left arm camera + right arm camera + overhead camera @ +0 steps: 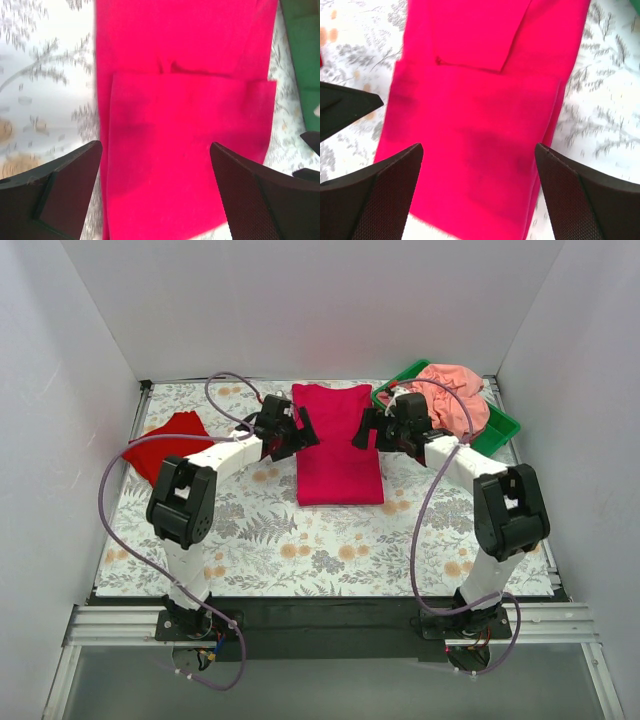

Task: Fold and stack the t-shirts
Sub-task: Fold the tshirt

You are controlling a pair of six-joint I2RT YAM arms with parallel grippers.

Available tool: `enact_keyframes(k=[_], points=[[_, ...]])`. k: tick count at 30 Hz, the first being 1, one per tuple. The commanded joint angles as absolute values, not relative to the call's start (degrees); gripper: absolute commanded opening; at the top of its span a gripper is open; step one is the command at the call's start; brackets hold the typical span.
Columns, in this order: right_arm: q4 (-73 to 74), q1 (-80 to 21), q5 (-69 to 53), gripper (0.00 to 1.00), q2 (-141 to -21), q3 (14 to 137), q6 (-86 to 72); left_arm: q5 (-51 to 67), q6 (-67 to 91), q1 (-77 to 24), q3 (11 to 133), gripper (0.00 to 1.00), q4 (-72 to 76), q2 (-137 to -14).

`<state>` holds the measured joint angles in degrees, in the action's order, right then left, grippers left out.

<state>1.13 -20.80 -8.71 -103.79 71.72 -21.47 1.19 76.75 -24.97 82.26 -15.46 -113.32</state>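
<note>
Two t-shirts lie on the bench (330, 612), which is spread with a grey floral-print cloth (300, 540).

The crimson-magenta t-shirt (338, 455) sits in the middle. It is folded into a long, narrow rectangle with a straight fold towards the arm bases and its neckline at the far end. The fabric is matte, soft and almost free of wrinkles. Both wrist views show flaps turned in over the front, and their straight edges and square corners form shallow steps in the cloth.

The left fingers (55, 195) hang over this shirt's left edge about halfway along it, and the right fingers (590, 200) hang over its right edge opposite. They are dark, wedge-shaped pieces with finely dimpled inner faces. Each pair is spread wide with mostly the magenta cloth showing in the gap, and neither grips anything. The tips do not touch the fabric.

The scarlet-red t-shirt (165, 445) lies well to the left of the magenta one. It is smaller and set at a slant, and its outline is looser and uneven.

A green plastic tray (500, 430) stands just beyond the magenta shirt's far right corner. It holds a crumpled salmon-pink cloth (455, 390).
</note>
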Motion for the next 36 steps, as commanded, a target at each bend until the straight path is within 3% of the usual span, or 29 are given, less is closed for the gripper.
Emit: enact_keyframes(k=[1, 9, 16, 22, 23, 27, 30, 36], points=[[-0.4, -20.9, -10.6, 0.98, -95.9, 66.8, -22.6, 4.4, 78.0, -25.0, 77.6, 0.89, -15.3, -104.5], [-0.6, -20.9, -12.2, 0.98, -83.3, 49.8, -26.3, 9.6, 83.4, -25.6, 56.8, 0.91, -10.4, -92.7], [-0.8, -21.0, -12.0, 0.98, -78.0, 41.1, -27.6, 12.2, 86.1, -26.5, 47.5, 0.91, -5.5, -89.4], [-0.9, -21.0, -10.7, 0.93, -79.0, 39.9, -27.8, 11.5, 86.4, -26.5, 47.5, 0.71, -4.5, -90.9], [-0.8, -21.0, -10.2, 0.92, -79.3, 40.0, -27.8, 11.3, 86.5, -26.5, 47.7, 0.63, -4.5, -91.7], [-0.8, -20.9, -9.8, 0.88, -82.0, 41.1, -28.0, 11.8, 86.3, -26.5, 48.2, 0.49, -4.5, -93.9], [-0.9, -21.0, -10.0, 0.85, -83.8, 41.9, -28.2, 11.8, 86.2, -26.5, 48.5, 0.46, -4.5, -95.3], [-1.2, -20.9, -10.0, 0.69, -86.7, 43.0, -28.8, 11.8, 86.0, -27.2, 49.1, 0.31, -4.4, -97.1]])
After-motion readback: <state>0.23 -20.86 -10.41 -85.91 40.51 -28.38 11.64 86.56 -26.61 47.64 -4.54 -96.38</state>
